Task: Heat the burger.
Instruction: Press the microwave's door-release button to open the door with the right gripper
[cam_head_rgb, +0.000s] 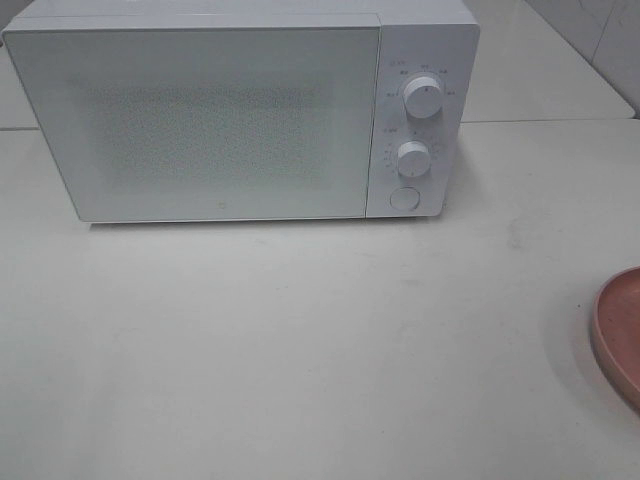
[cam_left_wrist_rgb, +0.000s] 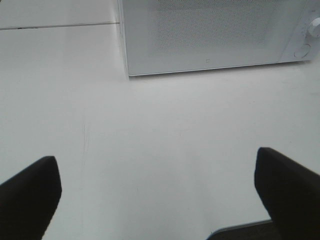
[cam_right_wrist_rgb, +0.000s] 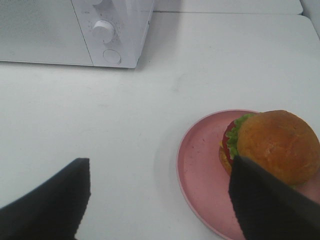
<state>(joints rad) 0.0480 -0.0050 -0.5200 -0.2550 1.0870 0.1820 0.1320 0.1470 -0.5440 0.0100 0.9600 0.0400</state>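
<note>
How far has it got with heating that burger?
Nothing looks done yet: the microwave is shut and the burger sits on its pink plate. In hand: nothing; the left gripper and right gripper are open and empty. Left: open the microwave, load the burger, close up, turn the knobs.

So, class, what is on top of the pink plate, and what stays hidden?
A burger sits on the pink plate: brown bun, green lettuce and red tomato at its side. One finger of the right gripper covers part of it and of the plate.
</note>
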